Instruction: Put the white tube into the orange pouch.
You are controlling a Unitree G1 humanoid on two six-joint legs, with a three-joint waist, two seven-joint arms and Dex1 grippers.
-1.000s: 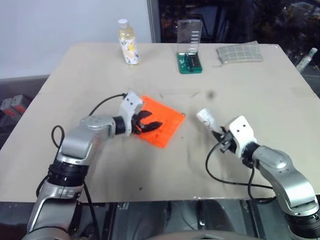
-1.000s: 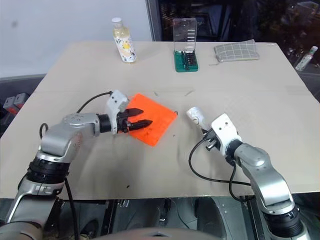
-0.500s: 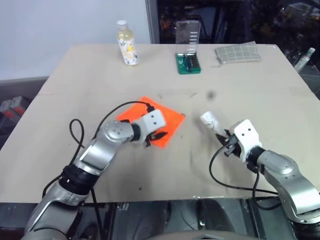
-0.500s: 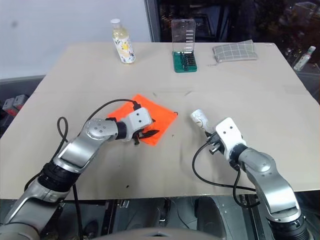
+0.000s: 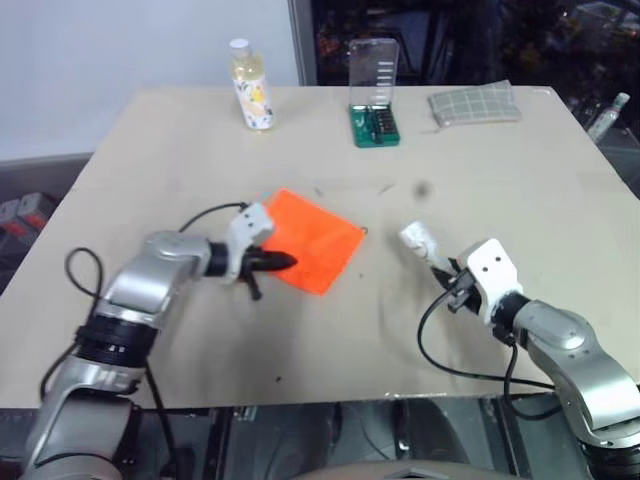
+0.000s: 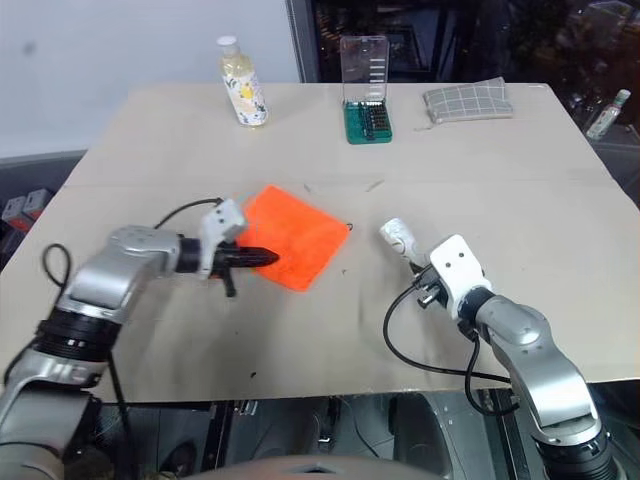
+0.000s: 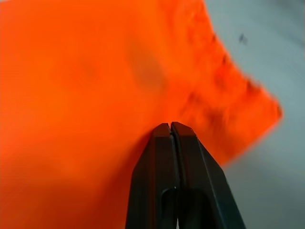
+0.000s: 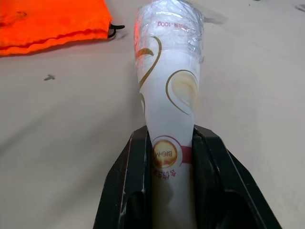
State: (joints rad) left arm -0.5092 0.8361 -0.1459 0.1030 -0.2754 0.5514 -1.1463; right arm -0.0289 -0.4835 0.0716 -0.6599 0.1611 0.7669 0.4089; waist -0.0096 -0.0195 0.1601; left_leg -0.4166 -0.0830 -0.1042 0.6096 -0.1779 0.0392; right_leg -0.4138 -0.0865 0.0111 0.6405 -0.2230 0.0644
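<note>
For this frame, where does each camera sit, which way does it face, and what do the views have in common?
Left eye and right eye views: on the head, looking forward and down over the table; both arms show.
Left wrist view: along the left hand, fingers shut, at the orange pouch.
Right wrist view: along the right hand, shut on the white tube, across the table.
Shared: the pouch appears in every view; the tube in the eye views and the right wrist view.

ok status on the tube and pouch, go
Left claw shut at the orange pouch's near edge. Right claw shut on the white tube, clear of the pouch. Nothing between them on the table.
</note>
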